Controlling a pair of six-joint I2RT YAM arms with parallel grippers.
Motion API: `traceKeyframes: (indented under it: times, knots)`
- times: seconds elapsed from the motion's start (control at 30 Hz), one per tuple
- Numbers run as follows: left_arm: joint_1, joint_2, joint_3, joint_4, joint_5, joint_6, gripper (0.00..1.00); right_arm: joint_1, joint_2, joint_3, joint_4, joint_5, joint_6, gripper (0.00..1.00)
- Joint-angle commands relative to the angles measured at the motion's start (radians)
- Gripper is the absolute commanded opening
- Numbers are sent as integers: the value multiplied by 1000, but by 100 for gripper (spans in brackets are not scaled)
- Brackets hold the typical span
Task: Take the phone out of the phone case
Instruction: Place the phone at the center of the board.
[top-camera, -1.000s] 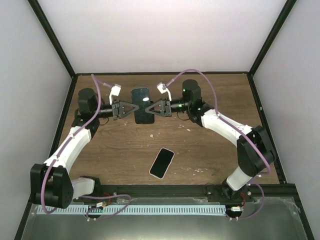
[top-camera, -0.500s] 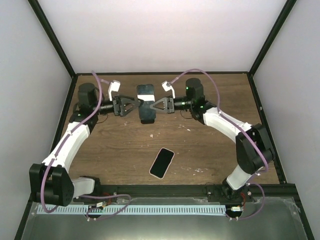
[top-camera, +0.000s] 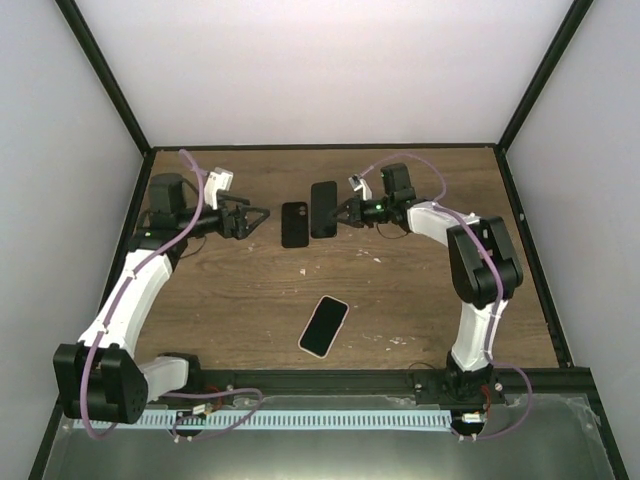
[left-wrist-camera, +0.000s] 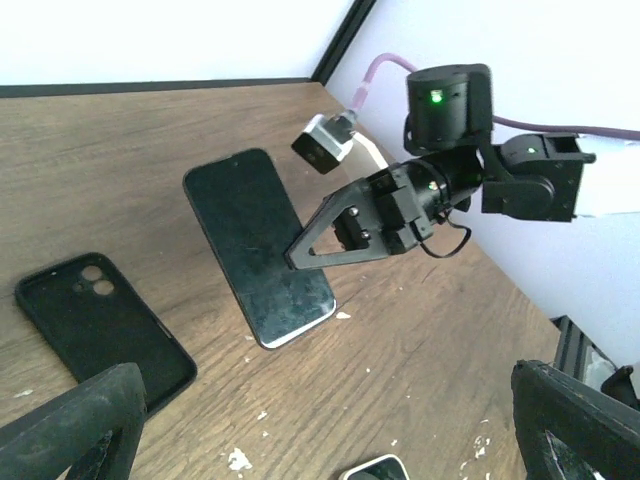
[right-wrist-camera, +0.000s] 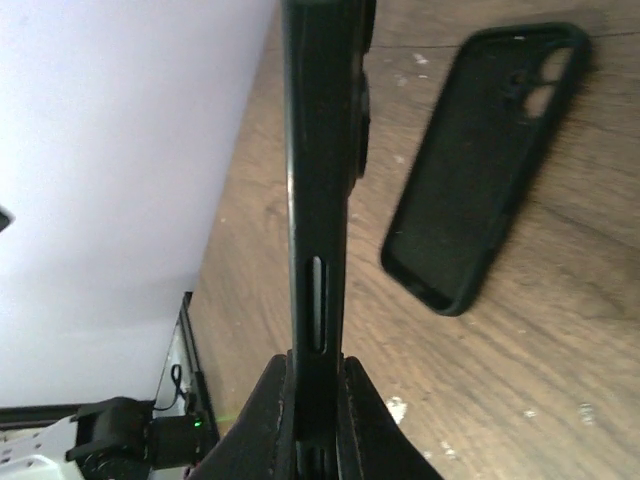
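Wood-grain tabletop (top-camera: 420, 290) in front of me: an empty black phone case (top-camera: 294, 224) lies open side up toward the far edge, a pale-rimmed phone (top-camera: 323, 326) lies flat nearer my bases, and white flecks (left-wrist-camera: 238, 459) are scattered between them.

Found the phone case (top-camera: 294, 224) lying on the counter (top-camera: 220, 290), just left of the phone (top-camera: 323, 209). Noted a second phone (top-camera: 324, 325) nearer the front, well apart from both.

My gripper (right-wrist-camera: 317, 405) pinches the phone (right-wrist-camera: 318, 180) edge-on at bottom centre, and it runs straight up the frame. The empty case (right-wrist-camera: 480, 160) lies hollow side up on the wooden table (right-wrist-camera: 560, 360), upper right, apart from the phone. A white wall (right-wrist-camera: 110, 150) fills the left.
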Motion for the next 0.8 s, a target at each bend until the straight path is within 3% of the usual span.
traceKeyframes:
  times: [0.0, 0.77]
  knots:
    - [9, -22, -24, 11, -28, 37, 100, -23, 79, 130, -89, 2, -65, 1]
    - [10, 30, -21, 31, -34, 10, 100, -45, 419, 382, -238, -78, -31, 5]
